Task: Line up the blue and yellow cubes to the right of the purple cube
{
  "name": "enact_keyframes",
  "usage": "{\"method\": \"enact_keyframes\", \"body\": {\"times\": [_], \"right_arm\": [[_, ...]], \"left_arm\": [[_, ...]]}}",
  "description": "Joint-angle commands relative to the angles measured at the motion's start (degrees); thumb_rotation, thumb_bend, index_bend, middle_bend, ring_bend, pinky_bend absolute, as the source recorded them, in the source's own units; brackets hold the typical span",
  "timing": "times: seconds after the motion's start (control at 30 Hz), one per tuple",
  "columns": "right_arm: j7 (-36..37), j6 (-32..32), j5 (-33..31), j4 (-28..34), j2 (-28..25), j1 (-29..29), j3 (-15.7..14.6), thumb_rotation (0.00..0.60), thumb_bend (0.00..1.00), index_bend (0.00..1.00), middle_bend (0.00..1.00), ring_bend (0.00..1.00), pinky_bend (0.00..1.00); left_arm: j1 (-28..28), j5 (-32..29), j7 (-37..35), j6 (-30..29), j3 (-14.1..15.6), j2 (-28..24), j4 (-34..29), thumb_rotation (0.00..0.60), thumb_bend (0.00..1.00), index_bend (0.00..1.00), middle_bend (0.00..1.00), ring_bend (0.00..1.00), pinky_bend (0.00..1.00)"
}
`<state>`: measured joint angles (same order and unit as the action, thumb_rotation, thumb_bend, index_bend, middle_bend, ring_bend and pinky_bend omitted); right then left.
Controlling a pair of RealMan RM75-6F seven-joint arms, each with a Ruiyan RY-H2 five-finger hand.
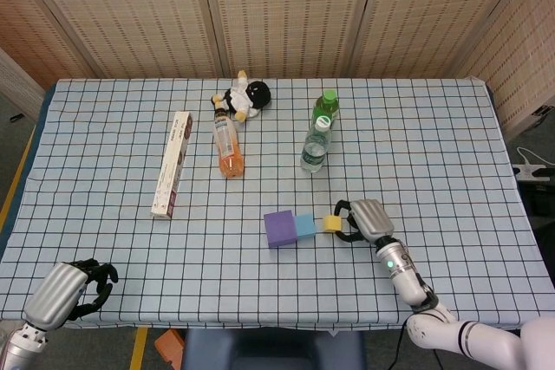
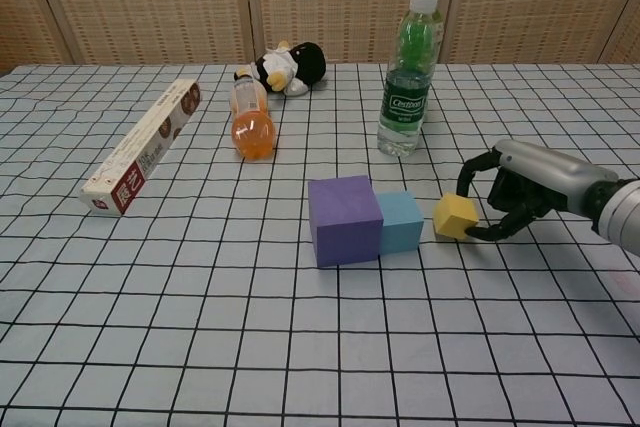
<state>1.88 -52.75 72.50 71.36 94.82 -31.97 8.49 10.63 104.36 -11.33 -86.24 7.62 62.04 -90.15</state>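
Observation:
A purple cube (image 1: 279,228) (image 2: 345,219) sits mid-table with a smaller blue cube (image 1: 304,226) (image 2: 401,222) touching its right side. A small yellow cube (image 1: 332,223) (image 2: 456,216) is pinched in the fingertips of my right hand (image 1: 362,219) (image 2: 520,187), just right of the blue cube with a narrow gap between them. It looks tilted and low over the cloth. My left hand (image 1: 62,294) rests at the near left table edge, fingers curled in, holding nothing; the chest view does not show it.
A clear water bottle (image 1: 316,146) and a green bottle (image 1: 325,107) (image 2: 408,72) stand behind the cubes. An orange-drink bottle (image 1: 226,145) (image 2: 250,121), a long white box (image 1: 173,163) (image 2: 142,145) and a plush toy (image 1: 244,97) (image 2: 286,65) lie further left and back.

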Motion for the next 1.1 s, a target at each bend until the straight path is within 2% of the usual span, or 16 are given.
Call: {"method": "enact_keyframes", "body": {"times": [0.03,0.83,1.1], "right_arm": [[0.68,0.68,0.13,-0.67,0.45,-0.34,-0.17,0.600,0.19,0.55,1.00,0.88,1.00],[5.57,1.70,2.15,-5.66,3.89,-1.85,-0.61,0.600,0.19,0.55,1.00,0.88,1.00],[6.59,0.95,3.09,-6.90,3.92,-1.53,-1.13,0.600,0.19,0.45,1.00,0.88,1.00]], "left_arm": [[-0.01,0.00,-0.01,-0.02,0.00,0.00,0.01,0.600,0.50,0.53,0.67,0.54,0.68],[-0.11,0.14,-0.09,-0.37,-0.06,-0.03,0.13,0.600,0.50,0.53,0.67,0.54,0.68],[-0.11,0.18,-0.10,-0.37,-0.04,-0.04,0.12,0.600,0.50,0.53,0.67,0.54,0.68]]}}
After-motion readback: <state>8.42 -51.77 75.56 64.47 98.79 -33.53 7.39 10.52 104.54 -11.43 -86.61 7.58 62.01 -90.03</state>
